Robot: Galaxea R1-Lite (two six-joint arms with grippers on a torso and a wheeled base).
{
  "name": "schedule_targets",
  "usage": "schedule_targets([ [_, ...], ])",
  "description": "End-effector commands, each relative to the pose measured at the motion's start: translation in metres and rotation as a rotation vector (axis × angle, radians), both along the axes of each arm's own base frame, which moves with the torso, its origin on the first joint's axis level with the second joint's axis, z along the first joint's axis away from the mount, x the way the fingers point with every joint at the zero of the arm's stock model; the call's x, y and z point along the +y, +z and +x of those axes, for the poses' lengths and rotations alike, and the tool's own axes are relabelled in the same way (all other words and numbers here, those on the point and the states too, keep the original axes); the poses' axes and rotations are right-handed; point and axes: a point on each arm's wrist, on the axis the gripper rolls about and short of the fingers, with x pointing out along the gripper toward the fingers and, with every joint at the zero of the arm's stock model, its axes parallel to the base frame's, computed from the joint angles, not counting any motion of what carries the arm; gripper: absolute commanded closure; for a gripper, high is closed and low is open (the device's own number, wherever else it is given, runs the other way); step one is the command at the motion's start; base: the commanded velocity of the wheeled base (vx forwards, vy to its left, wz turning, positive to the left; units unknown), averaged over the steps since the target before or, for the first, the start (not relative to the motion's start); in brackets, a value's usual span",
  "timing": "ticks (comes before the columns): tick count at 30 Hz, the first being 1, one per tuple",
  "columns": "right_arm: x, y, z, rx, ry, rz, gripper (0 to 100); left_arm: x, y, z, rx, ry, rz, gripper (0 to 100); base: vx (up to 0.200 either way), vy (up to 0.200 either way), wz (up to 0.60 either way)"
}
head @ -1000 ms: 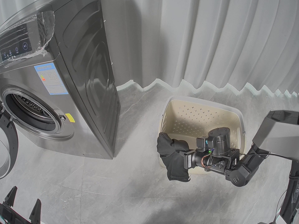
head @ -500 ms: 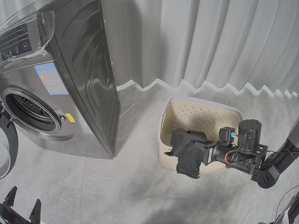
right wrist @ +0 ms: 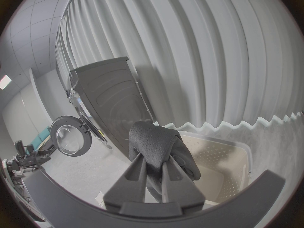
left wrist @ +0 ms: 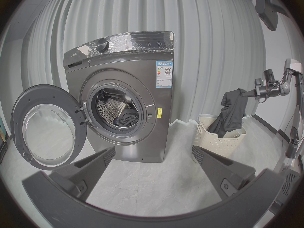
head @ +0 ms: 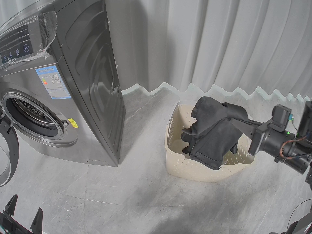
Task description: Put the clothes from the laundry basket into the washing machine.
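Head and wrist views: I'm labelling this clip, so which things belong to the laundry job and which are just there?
Job: dark garment, gripped by the right gripper over the laundry basket; washing machine with its door open, second dark garment in the drum.
Just there: white curtain; grey tiled floor.

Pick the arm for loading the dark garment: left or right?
Right. The right end effector is shut on the dark garment over the laundry basket; the left end effector sits open and empty before the washing machine.
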Motion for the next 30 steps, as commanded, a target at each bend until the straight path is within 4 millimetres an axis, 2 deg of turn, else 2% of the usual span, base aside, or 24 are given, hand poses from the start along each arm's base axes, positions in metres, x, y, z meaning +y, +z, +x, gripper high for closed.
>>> schedule_targets([
  [1, -0.021, 0.05, -0.052, -0.139, 0.058, 0.083, 100, 0.0, -0.005, 0.0, 0.003, 0.001, -0.003, 0, 0.0, 0.0, 0.0],
  [4, -0.024, 0.052, -0.06, -0.127, 0.069, 0.076, 100, 0.0, -0.005, 0.0, 0.003, 0.001, -0.003, 0, -0.133, 0.0, 0.0],
  [14, -0.024, 0.05, -0.061, -0.124, 0.076, 0.072, 100, 0.0, -0.005, 0.0, 0.005, 0.006, -0.013, 0, -0.2, 0.0, 0.0],
  [20, -0.022, 0.05, -0.062, -0.125, 0.095, 0.074, 100, 0.0, -0.005, 0.0, 0.005, 0.006, -0.015, 0, 0.0, 0.0, 0.0],
  [30, -0.019, 0.048, -0.063, -0.116, 0.119, 0.069, 100, 0.0, -0.005, 0.0, 0.005, 0.006, -0.016, 0, 0.0, 0.2, 0.0],
])
